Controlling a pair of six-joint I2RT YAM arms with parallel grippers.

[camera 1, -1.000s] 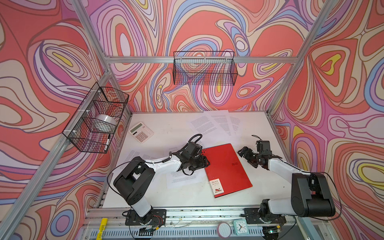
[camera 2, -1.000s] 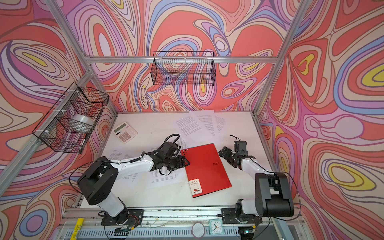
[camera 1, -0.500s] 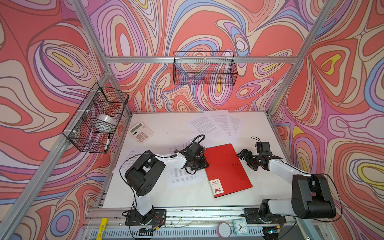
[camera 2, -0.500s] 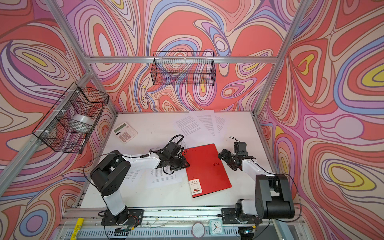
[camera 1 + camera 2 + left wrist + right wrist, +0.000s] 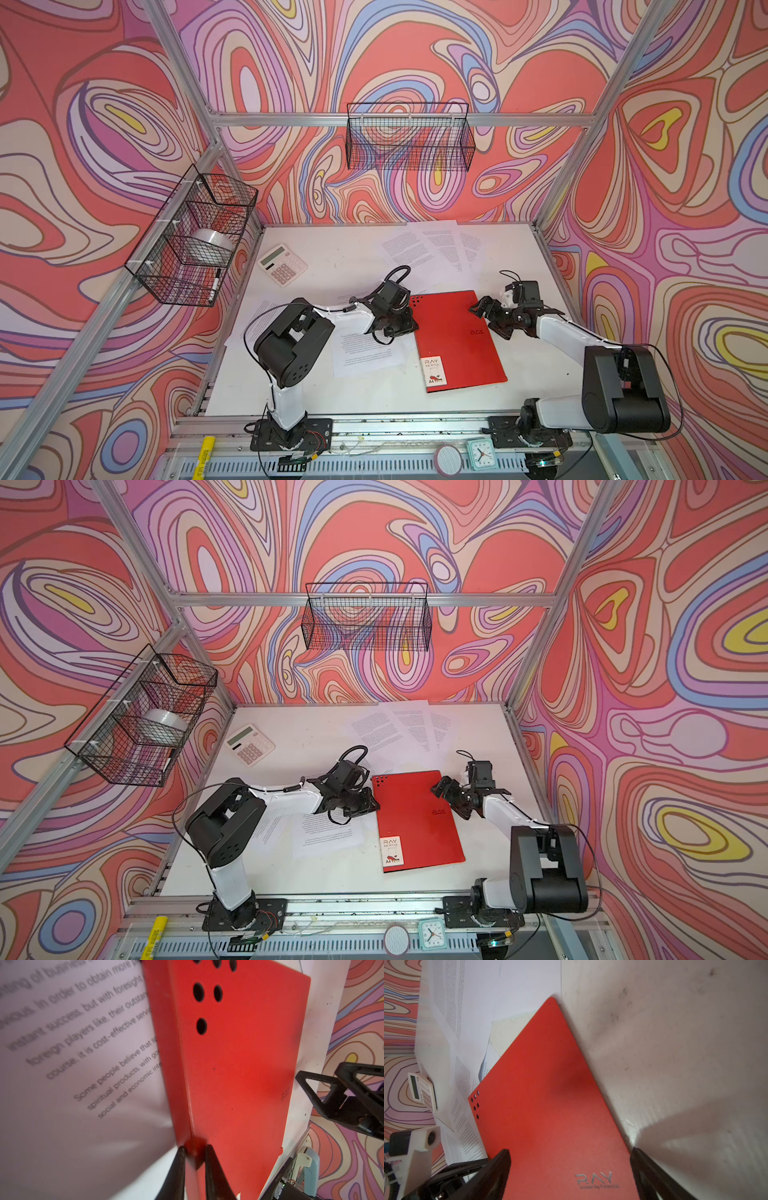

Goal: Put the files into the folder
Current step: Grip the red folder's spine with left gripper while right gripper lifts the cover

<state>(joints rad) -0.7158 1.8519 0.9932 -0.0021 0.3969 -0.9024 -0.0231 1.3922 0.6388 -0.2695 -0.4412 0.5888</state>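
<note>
Both top views were bright, evenly lit and sharp, with wide-angle stretch at the edges. In the left wrist view the sheet was blurred, the folder sharper. In the right wrist view a broad shadow crossed the table; the fingers were soft.

Whole table overlooked from high front in both top views; folder seen close in both wrist views.

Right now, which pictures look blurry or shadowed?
Left wrist view: the printed sheet is blurred, worst in its biggest lines, and the folder smears at the left gripper. Right wrist view: a dark shadow crosses the table. Both top views: sharp, evenly lit.
</note>
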